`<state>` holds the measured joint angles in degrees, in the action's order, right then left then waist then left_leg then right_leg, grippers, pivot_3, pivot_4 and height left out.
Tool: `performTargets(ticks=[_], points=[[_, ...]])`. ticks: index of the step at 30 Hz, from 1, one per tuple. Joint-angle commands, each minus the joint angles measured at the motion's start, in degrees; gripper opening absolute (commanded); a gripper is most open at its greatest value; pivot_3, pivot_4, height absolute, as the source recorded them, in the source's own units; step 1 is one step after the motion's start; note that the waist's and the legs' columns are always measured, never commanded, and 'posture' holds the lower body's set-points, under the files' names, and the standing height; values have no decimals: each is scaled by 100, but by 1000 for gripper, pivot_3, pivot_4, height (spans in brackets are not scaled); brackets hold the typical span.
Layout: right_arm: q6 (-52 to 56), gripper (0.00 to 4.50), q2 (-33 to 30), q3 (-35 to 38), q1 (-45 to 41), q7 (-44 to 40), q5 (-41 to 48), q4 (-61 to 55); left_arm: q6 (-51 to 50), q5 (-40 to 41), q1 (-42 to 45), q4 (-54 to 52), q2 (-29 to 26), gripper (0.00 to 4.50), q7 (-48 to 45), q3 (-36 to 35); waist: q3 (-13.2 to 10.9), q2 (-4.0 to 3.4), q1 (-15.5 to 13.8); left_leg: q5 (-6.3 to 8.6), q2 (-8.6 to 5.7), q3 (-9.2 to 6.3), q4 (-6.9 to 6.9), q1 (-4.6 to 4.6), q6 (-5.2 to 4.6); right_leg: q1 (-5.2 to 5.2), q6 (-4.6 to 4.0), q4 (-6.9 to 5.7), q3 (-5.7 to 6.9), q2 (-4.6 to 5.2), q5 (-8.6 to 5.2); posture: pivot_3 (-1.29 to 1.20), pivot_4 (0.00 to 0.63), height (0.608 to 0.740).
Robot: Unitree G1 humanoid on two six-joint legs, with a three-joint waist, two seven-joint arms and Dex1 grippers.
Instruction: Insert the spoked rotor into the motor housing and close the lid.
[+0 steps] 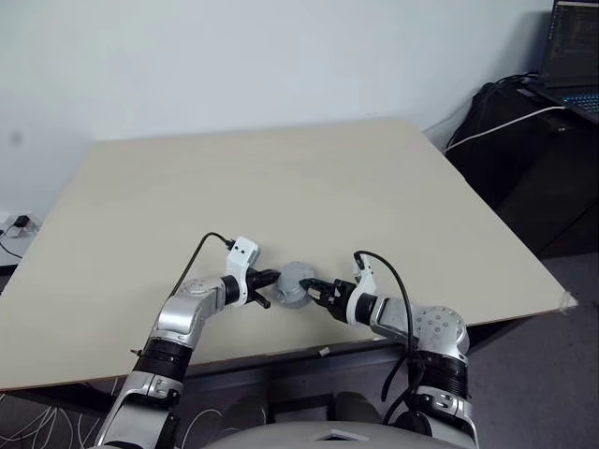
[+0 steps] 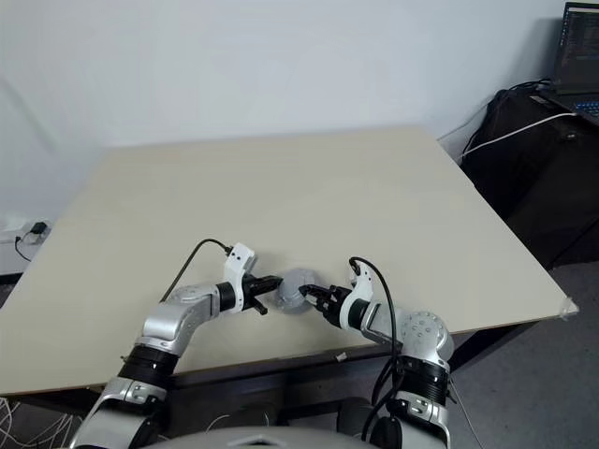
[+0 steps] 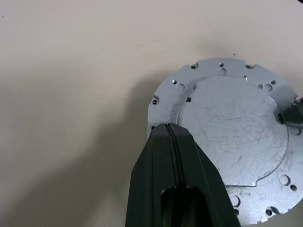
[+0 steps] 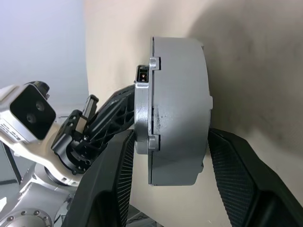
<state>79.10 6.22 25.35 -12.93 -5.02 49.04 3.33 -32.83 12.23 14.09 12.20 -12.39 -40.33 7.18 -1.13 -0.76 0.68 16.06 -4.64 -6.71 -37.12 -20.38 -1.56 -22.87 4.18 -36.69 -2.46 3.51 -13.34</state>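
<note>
A light grey round motor housing stands tilted off the table (image 1: 281, 187), held between my two grippers near the front edge. Its plain face with the raised centre (image 3: 232, 127) is turned toward my left gripper (image 1: 273, 279), which is shut, its tip resting on that face near the rim. My right gripper (image 1: 314, 287) comes from the other side. One of its fingers (image 4: 118, 165) lies against the flanged face and the other against the back of the thick grey body (image 4: 177, 109). The spoked rotor is hidden.
The pale wooden table stretches wide beyond the grippers. Its front edge (image 1: 309, 348) runs just below them. Off the right side stand a black case (image 1: 524, 140) with a white cable (image 1: 505, 122) and an open laptop (image 1: 576, 47). A wall socket (image 1: 19, 224) sits at far left.
</note>
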Motion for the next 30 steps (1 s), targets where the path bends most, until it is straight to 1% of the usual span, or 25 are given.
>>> performTargets(ticks=[1, 4, 6, 11, 15, 16, 19, 21, 25, 27, 28, 30], points=[[-134, 2164, 476, -140, 6, -62, 266, -219, 66, 297, -88, -508, 228, 0, 81, -94, -2, 1, 2, 0, 0, -1, 0, -7, 0, -4, 0, 0, 1, 0, 0, 0, 0, 740], [-177, 2163, 453, -158, 64, -61, 282, -208, 226, 666, -227, -948, 561, 0, 420, -614, -8, 9, -1, -1, 0, 2, -1, -36, 1, -13, -2, -6, -3, 0, 2, 0, 0, 740], [-203, 2157, 436, -169, 92, -54, 298, -203, 195, 938, -341, -1219, 728, 0, 537, -878, -8, 9, -4, -1, 1, 0, -3, -52, 2, -54, -3, -7, -3, 5, 2, 0, 0, 740], [-256, 2153, 397, -176, 105, -24, 284, -144, -13, 1556, -839, -1933, 872, 0, 669, -1168, -5, 2, 46, -1, 13, 14, 0, -61, 3, -50, -9, -14, -18, 10, 5, 0, 0, 740], [-283, 2153, 392, -173, 126, -8, 293, -150, -247, 2168, -1349, -2326, 1041, 0, 868, -1457, -6, 2, 44, -1, 14, 13, -2, -60, 4, -51, -11, -12, -15, -1, 4, 0, 0, 740], [-299, 2153, 400, -158, 127, -5, 305, -148, -354, 2443, -1520, -2427, 1138, 0, 931, -1585, -6, 2, 44, -1, 13, 14, -4, -59, 3, -50, -11, -12, -14, -1, 4, 0, 0, 740], [-344, 2153, 434, -118, 130, -16, 384, -160, -683, 3285, -2060, -2686, 1438, 556, 1123, -1910, -8, 2, 47, 0, 12, 16, -9, -58, 1, -50, -9, -7, -9, -3, 3, 0, 0, 740], [-369, 2153, 466, -107, 104, -45, 476, -193, -826, 3713, -2412, -2776, 1636, 1186, 1293, -2054, -10, 2, 43, 1, 11, 16, -12, -57, -1, -51, -9, -4, -7, -2, 3, 0, 0, 740], [-433, 2153, 561, -75, 46, -16, 669, -274, -873, 4332, -3060, -2860, 1871, 2460, 1357, -2126, -20, -1, 53, 1, 14, 17, -14, -57, 0, -50, -9, -7, -6, -4, 2, 0, 0, 740], [-454, 2153, 588, -95, 26, 12, 763, -309, -831, 4656, -3263, -2823, 1980, 3204, 1502, -2220, -24, -3, 54, 1, 14, 17, -14, -56, 0, -51, -4, -7, -5, -6, -3, 0, 0, 740], [-467, 2153, 607, -95, 17, 26, 833, -331, -840, 4837, -3377, -2815, 2016, 3422, 1540, -2240, -26, -3, 54, 1, 14, 17, -14, -54, 0, -52, 1, -6, -4, -5, -6, 0, 0, 740], [-475, 2153, 652, -84, 5, 90, 1014, -390, -849, 5243, -3600, -2824, 2117, 4166, 1660, -2266, -30, -6, 54, 1, 14, 17, -15, -54, -1, -53, 15, -4, -5, -3, -14, 0, 0, 740]])
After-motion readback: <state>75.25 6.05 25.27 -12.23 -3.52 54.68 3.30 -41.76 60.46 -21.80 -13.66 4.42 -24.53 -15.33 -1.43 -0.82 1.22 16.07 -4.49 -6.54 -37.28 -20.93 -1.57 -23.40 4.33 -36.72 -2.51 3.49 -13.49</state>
